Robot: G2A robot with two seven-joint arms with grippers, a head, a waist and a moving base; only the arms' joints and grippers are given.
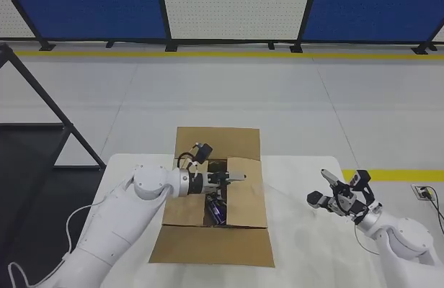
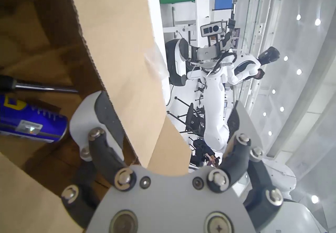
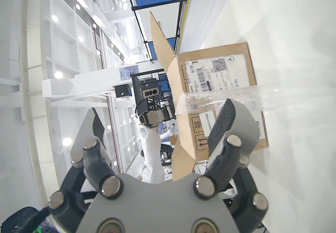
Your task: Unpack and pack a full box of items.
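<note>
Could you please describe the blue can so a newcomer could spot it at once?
Start at the open cardboard box on the white table. Inside, near the left gripper, lies the can: the only blue thing there, beside a metal rod.

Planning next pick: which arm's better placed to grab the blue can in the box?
Left, probably: the left end effector, open, straddles a flap at the box, blue can nearby. The right end effector hangs well aside.
</note>
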